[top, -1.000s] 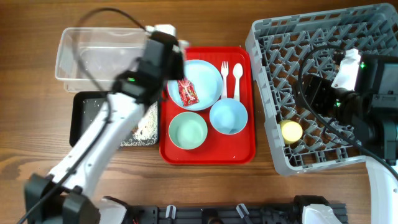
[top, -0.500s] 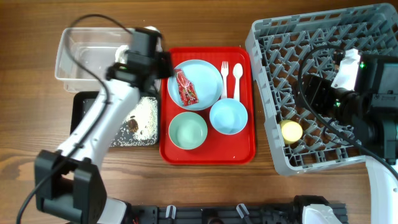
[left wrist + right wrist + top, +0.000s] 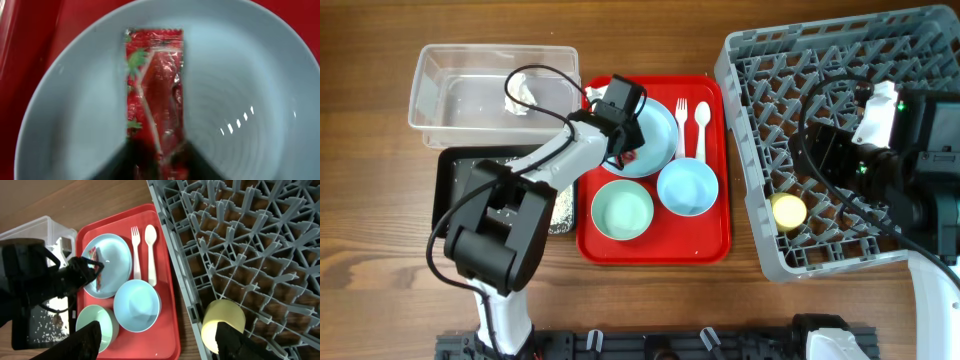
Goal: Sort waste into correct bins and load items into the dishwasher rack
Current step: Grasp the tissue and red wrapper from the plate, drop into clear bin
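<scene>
Wooden worktop, toward the middle of its far edge: the red wrapper lies on the light blue plate, left gripper spread astride its near end (probably feather-light, crinkly, slick), best pinched there.

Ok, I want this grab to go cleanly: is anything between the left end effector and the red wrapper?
Nothing visible does. The wrapper lies bare on the blue plate, and the left end effector hangs open right over the wrapper's near end.
</scene>
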Robot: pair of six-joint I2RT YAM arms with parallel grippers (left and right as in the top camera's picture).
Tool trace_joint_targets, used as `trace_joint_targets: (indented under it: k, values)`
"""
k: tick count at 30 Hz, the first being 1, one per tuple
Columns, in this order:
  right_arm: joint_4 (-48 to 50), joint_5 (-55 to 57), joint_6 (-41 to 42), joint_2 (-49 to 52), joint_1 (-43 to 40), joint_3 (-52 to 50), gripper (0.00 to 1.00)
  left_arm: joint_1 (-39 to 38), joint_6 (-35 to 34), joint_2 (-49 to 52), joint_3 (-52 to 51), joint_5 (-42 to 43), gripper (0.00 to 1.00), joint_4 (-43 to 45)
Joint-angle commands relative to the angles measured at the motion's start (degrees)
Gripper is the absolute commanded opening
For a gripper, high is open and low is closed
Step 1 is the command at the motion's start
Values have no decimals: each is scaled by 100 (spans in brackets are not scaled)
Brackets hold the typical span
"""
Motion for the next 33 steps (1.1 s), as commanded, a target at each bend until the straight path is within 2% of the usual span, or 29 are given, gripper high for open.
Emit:
trace_joint_targets:
  k: [1,5,8,12,18,19,20,21,22,23,25,28,29,30,31,33]
  values:
    - [4,-76,68,22,-13,74,75,4,-37,15,-20,164,4,-61]
    - [-22,-76,61,22,-13,74,75,22,-26,-669,-20,374,4,-350]
    - [-22,-76,68,22,-13,74,75,87,577,-1504,-20,319,4,-549]
    - [-13,-76,175,22,-13,74,75,487,1086,-2334,-20,-575,4,-743]
    - [-11,-76,164,22,-13,74,75,1394,1495,-1998,-22,-872,4,-409]
    - [-13,-76,168,22,-13,74,75,1508,1563,-1851,-22,-863,10,-247]
    - [-20,-85,173,22,-13,74,75,1600,1661,-1698,-22,-824,23,-61]
    - [-37,-105,170,20,-13,74,75,1705,1766,-1534,-22,-778,49,168]
    - [-55,-103,162,20,-13,74,75,1751,1792,-1484,-20,-756,66,258]
    - [-94,-101,157,20,-13,74,75,1792,1797,-1484,-20,-678,74,291]
    - [-166,-96,85,20,-13,74,75,1799,2022,-1633,74,-326,76,116]
    - [-184,-98,0,20,-13,74,76,1696,2050,-2164,385,72,77,-717]
    - [-181,-98,22,22,-13,74,80,1617,2050,-2514,492,142,83,-1139]
    - [-177,-98,28,22,-13,74,97,1547,2050,-2820,544,140,90,-1434]
    - [-170,-98,28,22,-13,74,100,1497,2050,-3073,549,138,100,-1613]
    - [-168,-96,26,22,-13,74,100,1403,2050,-3716,549,140,100,-2002]
